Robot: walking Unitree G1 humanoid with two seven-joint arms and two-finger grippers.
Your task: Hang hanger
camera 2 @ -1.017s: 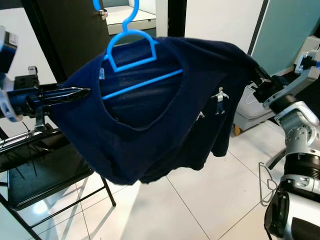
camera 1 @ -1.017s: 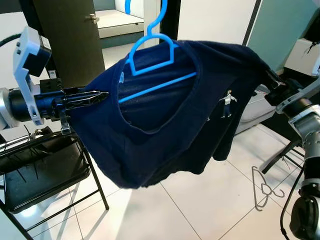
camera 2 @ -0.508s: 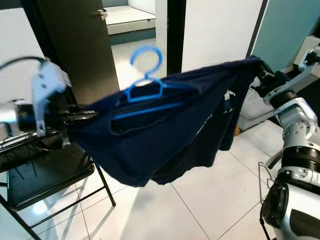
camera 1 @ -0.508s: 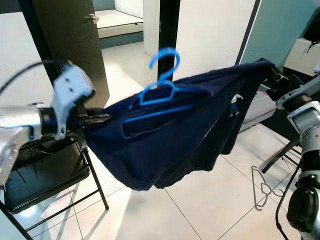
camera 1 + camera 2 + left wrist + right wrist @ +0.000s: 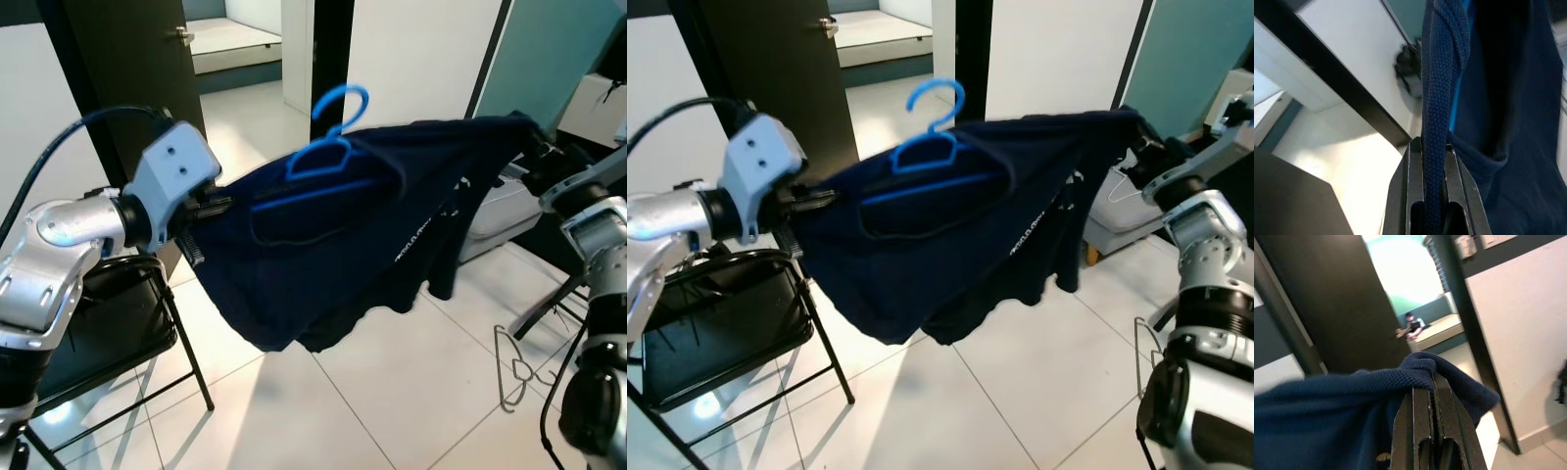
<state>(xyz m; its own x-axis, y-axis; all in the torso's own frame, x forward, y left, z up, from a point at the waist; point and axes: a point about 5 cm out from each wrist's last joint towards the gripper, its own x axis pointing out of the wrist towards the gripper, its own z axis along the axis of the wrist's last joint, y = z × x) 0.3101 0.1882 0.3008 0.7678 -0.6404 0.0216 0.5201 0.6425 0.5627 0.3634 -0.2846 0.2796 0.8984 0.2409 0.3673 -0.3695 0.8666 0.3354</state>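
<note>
A black folding chair (image 5: 93,343) with a thin tubular frame and a flat glossy seat stands at far left on pale, glossy floor tiles (image 5: 323,411). Above it the left arm reaches inward; the left gripper (image 5: 1434,161) has its two flat black fingers (image 5: 1405,196) closed on a rolled edge of the navy T-shirt (image 5: 343,255), and the wrist view shows the coarse pique knit pinched tight between them. The shirt is a soft, matte, dark blue garment stretched nearly horizontal between the two arms, its body sagging in loose folds below the line, with small white printing (image 5: 416,245) on the fabric toward the right. The blue plastic hanger (image 5: 328,147) sits inside the neck opening at upper centre of the span: a thin, smooth moulded frame, triangular shoulder section with a straight lower bar visible through the collar, and an open rounded hook rising above the fabric in front of a dark door frame (image 5: 331,49); the hook rests on nothing. At right, the right gripper (image 5: 1432,396) is clamped shut on the other edge of the shirt, cloth bunched over the closed fingertips; in the head views it is at the shirt's right corner (image 5: 524,132). On the floor at far right lies a bent silver wire hanger (image 5: 514,367), near the right arm's lower segments.
</note>
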